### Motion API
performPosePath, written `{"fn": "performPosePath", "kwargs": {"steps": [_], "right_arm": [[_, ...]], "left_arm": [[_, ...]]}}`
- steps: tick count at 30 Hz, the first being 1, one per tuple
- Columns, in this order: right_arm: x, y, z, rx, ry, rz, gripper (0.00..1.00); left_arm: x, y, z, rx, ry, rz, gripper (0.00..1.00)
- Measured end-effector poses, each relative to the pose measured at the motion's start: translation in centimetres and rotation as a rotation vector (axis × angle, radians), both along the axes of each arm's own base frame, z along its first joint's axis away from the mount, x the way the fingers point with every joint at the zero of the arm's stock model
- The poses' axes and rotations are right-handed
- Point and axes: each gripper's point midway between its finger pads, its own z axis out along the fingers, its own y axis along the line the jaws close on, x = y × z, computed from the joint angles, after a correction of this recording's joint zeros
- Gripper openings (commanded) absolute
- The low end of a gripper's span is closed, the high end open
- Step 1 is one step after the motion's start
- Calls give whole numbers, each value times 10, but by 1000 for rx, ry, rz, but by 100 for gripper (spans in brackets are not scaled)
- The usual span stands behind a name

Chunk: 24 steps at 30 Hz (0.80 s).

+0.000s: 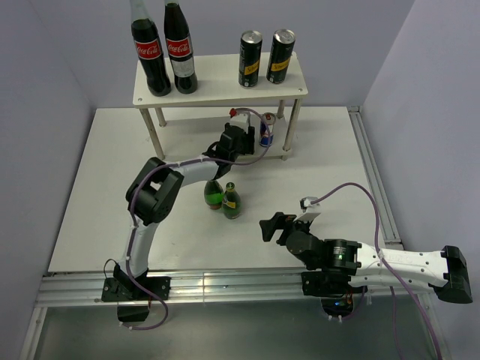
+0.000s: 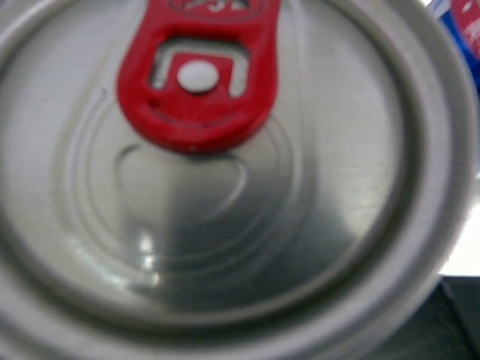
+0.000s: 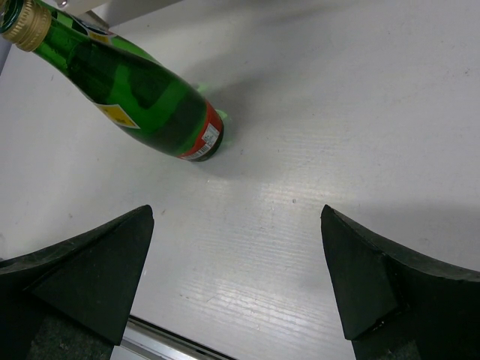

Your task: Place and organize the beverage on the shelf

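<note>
The white two-tier shelf [image 1: 217, 88] stands at the back. Two black cans with yellow labels [image 1: 250, 58] stand on its top board. One blue-and-silver can [image 1: 266, 131] stands on the lower board. My left gripper [image 1: 237, 141] reaches under the top board beside it. A second can's silver top with a red tab [image 2: 225, 187] fills the left wrist view, hides the fingers, and looks held. Two green bottles [image 1: 223, 198] stand upright mid-table; one also shows in the right wrist view [image 3: 142, 94]. My right gripper [image 1: 279, 226] [image 3: 236, 277] is open and empty, near them.
Two large cola bottles [image 1: 161, 52] stand on the left of the shelf's top board. A shelf leg [image 1: 292, 124] stands right of the lower can. An aluminium rail [image 1: 375, 180] runs along the table's right edge and another along the front.
</note>
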Motion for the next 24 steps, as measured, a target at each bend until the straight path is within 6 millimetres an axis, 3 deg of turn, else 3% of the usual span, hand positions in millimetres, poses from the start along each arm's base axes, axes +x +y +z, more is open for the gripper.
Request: {"fn": "performPosePath", "kwargs": {"steps": [11, 14, 17, 24], "right_arm": [[0, 0, 0, 0, 0, 0, 100], [0, 0, 0, 1, 0, 0, 100], [0, 0, 0, 2, -1, 0, 100], [0, 0, 0, 3, -1, 1, 100]], "left_arm": [[10, -19, -11, -12, -9, -21, 0], [10, -23, -11, -11, -9, -21, 4], [12, -25, -10, -8, -12, -20, 9], [12, -27, -11, 3, -13, -3, 38]]}}
